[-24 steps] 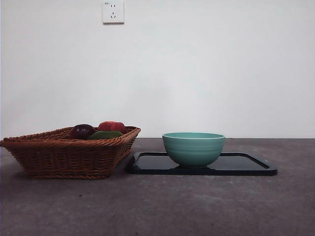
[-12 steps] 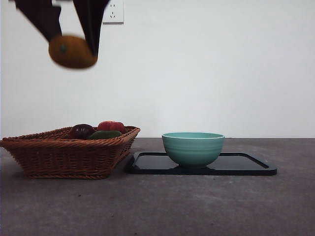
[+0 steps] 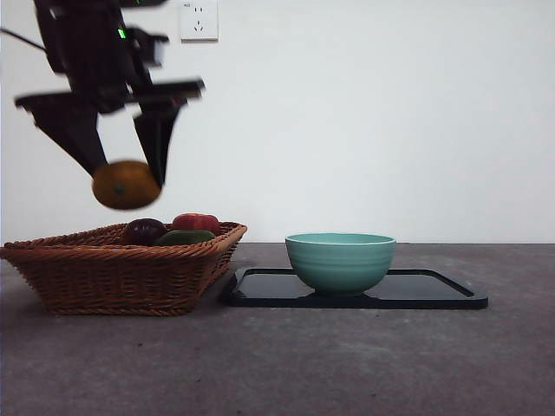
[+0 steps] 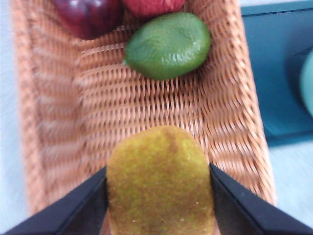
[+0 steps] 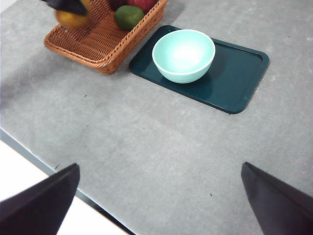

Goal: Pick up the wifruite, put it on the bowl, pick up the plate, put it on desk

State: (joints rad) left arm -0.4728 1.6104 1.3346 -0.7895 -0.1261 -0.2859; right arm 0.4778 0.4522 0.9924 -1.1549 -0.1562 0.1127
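Orange-brown wifruite: we log it held above the wicker basket, clear of the weave, with the left gripper clamped on it, one jaw against each flank. Skin looks smooth and slightly shiny, but we judge the grip secure; the fruit reads as light and probably a little soft, best held across its widest part without hard squeezing.

In the basket: a dark purple fruit, a red fruit and a green fruit.

Beside the basket: the mint-green bowl, empty and upright on a dark tray.

Right gripper: jaws wide apart, waiting well away from the basket.

Desk: matte grey, mottled. Behind the basket, a plain white wall with a socket.
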